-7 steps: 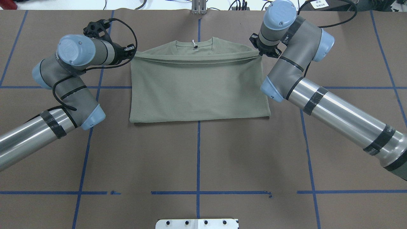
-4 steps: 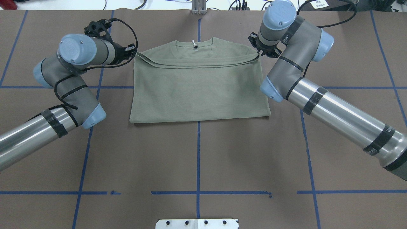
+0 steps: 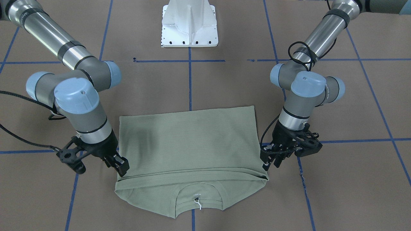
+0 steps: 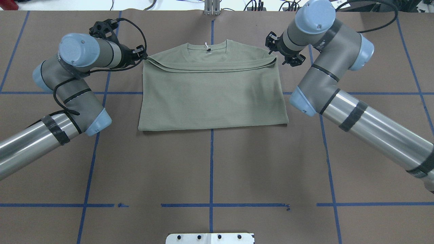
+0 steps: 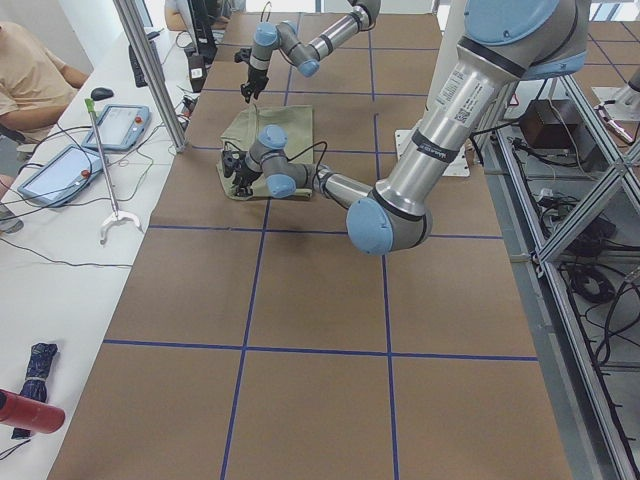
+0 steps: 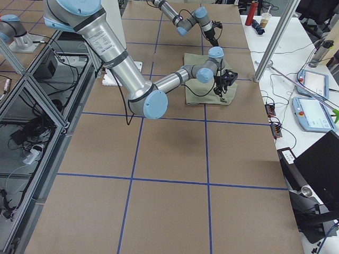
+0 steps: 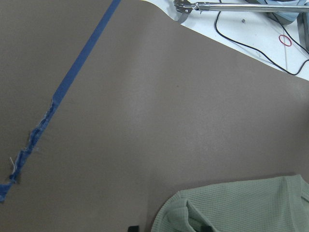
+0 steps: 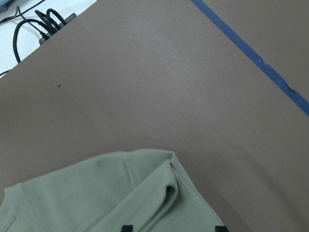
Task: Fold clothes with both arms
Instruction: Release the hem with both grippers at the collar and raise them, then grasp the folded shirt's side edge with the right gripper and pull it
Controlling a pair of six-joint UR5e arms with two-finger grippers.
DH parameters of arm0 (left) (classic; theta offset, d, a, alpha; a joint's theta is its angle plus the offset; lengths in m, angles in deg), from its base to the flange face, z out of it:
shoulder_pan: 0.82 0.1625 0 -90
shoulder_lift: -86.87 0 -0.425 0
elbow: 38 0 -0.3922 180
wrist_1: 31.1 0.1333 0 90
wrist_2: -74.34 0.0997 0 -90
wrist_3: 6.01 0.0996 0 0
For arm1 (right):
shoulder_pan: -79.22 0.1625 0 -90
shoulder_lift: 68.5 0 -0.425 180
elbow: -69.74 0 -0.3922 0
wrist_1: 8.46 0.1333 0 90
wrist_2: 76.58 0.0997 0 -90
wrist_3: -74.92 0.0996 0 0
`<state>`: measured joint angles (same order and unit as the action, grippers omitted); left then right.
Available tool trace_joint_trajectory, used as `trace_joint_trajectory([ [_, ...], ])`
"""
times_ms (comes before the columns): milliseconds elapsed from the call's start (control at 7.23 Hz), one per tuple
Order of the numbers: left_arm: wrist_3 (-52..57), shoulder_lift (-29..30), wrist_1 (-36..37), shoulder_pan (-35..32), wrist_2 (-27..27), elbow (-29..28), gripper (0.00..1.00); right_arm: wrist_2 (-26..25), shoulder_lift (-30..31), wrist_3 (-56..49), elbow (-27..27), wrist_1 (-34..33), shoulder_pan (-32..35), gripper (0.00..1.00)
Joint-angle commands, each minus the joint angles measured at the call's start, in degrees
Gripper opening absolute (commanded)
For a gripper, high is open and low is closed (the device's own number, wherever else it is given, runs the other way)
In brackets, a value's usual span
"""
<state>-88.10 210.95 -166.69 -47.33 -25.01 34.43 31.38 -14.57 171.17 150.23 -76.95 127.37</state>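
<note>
The pale sage-green long-sleeved knit shirt (image 4: 212, 98) lies flat on the far middle of the brown paper-covered worktop (image 4: 210, 169). It is folded to a rectangle, its hem doubled up just short of the ribbed neckline (white tag string showing). The right claw (image 3: 122, 166) is spread around one fold corner. The left claw (image 3: 270, 162) looks spread too, at the other. Since a second ago the hem has sagged and the right arm (image 4: 339, 101) has risen a little.

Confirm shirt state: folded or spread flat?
Folded. The shirt's lower half is doubled up over the chest, and its hem lies as a layered edge just below the collar.
</note>
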Motion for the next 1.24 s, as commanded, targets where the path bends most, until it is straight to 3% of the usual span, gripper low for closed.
trace_joint_trajectory([
  [0,0.1,-0.7,0.2,-0.7,-2.3,1.6,0.55,3.7,10.0,7.8,14.4,0.0,-3.7,0.7],
  [277,0.5,-0.7,0.2,-1.2,-2.3,1.6,0.55,1.3,16.8,12.0,18.8,0.6,-9.0,0.72],
  [415,0.5,-0.7,0.2,-1.2,-2.3,1.7,0.55,-0.8,17.0,12.1,18.5,0.6,-11.7,0.71],
  [1106,0.4,-0.6,0.5,-1.3,-2.3,2.5,0.54,-1.4,17.6,11.8,15.7,0.7,-12.7,0.69],
])
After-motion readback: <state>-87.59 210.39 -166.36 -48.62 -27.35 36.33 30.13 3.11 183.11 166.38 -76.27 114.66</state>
